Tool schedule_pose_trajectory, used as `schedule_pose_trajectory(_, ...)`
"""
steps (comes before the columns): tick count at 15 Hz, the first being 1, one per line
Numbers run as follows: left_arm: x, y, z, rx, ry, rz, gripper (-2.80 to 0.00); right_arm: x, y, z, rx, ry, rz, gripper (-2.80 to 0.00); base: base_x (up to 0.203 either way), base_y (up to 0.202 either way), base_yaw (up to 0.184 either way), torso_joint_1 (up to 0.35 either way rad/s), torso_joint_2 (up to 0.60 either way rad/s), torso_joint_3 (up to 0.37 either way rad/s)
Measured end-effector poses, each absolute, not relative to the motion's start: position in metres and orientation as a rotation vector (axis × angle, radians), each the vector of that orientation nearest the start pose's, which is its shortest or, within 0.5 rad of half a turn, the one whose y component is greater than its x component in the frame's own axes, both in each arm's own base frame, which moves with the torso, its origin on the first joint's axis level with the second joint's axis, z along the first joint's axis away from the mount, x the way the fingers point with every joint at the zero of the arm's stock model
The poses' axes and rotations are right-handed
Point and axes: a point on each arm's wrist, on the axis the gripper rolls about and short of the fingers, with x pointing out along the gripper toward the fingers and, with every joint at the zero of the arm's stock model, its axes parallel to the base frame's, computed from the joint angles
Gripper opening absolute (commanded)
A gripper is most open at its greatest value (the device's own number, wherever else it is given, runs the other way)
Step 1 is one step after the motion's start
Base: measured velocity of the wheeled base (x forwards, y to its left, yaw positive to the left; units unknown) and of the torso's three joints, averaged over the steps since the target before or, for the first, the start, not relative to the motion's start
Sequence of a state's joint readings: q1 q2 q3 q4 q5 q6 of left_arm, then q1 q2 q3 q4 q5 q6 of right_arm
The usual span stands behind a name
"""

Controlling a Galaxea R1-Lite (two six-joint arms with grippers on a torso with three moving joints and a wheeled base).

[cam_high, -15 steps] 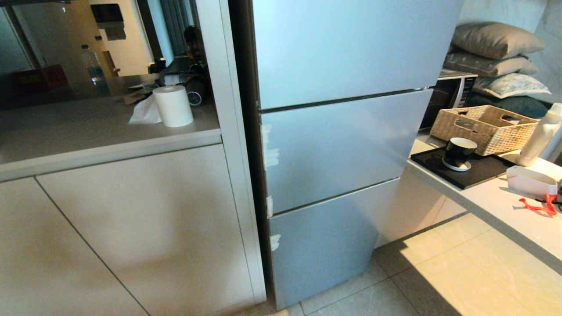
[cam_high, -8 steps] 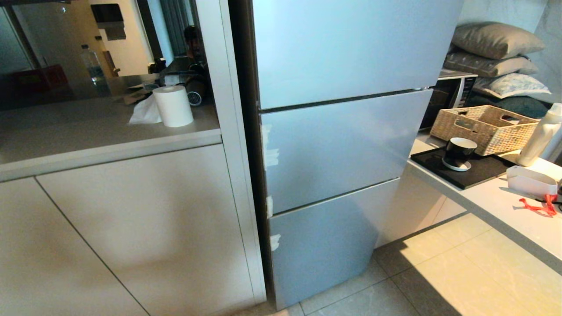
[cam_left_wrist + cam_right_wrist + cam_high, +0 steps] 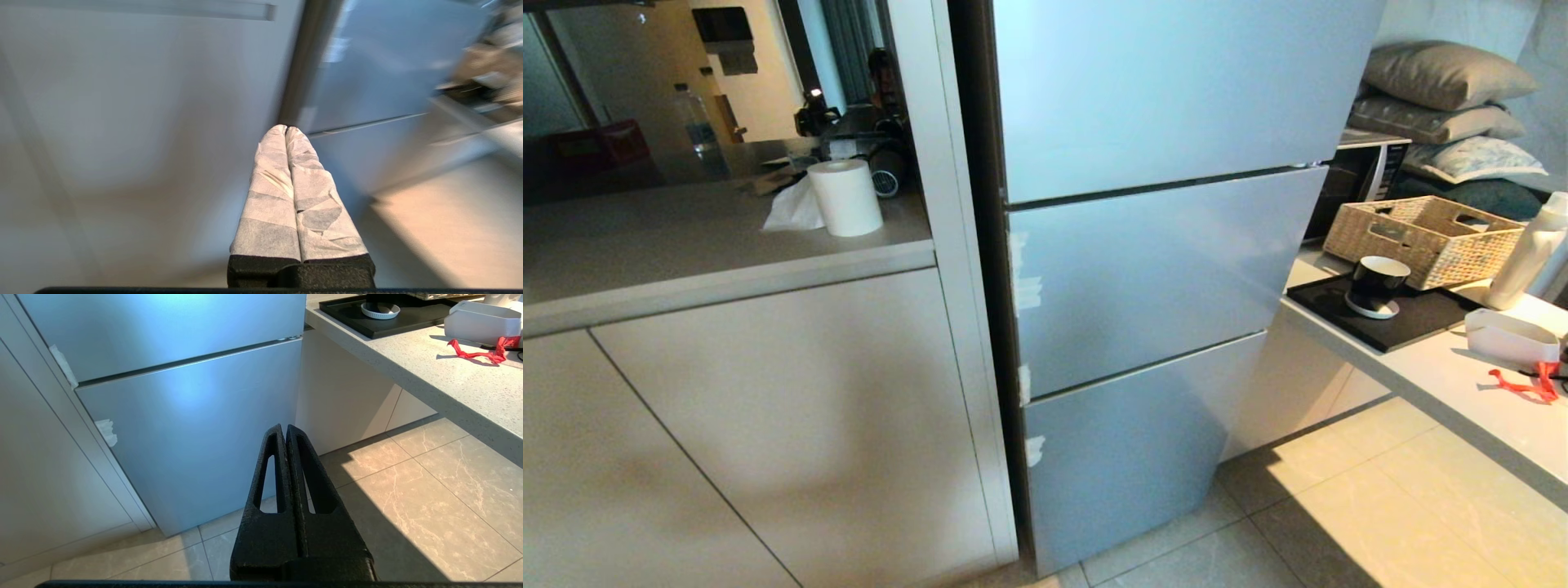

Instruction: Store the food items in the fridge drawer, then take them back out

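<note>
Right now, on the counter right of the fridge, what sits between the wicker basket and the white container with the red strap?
In the head view, a dark cup on a black tray sits between the wicker basket and the white container.

No readable text anywhere.
The fridge (image 3: 1160,269) doors are plain, with only blank scraps of tape (image 3: 1027,294) along their left edge. The bottle (image 3: 1529,253) at the right edge, the water bottle (image 3: 696,122) at the upper left and the red box (image 3: 596,145) beside it may carry labels, but nothing on them can be made out. The wrist views show no lettering either.
</note>
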State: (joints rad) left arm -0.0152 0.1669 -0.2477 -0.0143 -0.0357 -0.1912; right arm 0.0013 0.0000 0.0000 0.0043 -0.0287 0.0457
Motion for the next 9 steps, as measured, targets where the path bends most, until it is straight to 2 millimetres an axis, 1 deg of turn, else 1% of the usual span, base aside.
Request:
schedule_pose_trajectory(1,-0.014,-0.001,0.162,-0.253,-0.053,-0.088,-2.80,-0.023,-0.001,0.075,0.046,0.004,-0.028,-2.80,0.000,0.000,0.000,0.000,0.00,0.000)
schedule_pose_trajectory(3,0.023,-0.003,0.185,-0.392,0.031,-0.135,-2.80,-0.023,-0.001,0.075,0.046,0.004,-0.028,-2.80,0.000,0.000,0.000,0.000,0.00,0.000)
schedule_pose_trajectory(4,0.047,-0.005,0.194,-0.459,0.070,-0.146,-2.80,-0.023,-0.001,0.075,0.046,0.004,-0.028,-2.80,0.000,0.000,0.000,0.000,0.00,0.000)
schedule_pose_trajectory(6,0.102,-0.009,0.208,-0.590,0.122,-0.152,-2.80,-0.023,-0.001,0.075,0.046,0.004,-0.028,-2.80,0.000,0.000,0.000,0.000,0.00,0.000)
schedule_pose_trajectory(9,0.188,-0.018,0.218,-0.801,0.147,-0.137,-2.80,-0.023,-0.001,0.075,0.046,0.004,-0.027,-2.80,0.000,0.000,0.000,0.000,0.00,0.000)
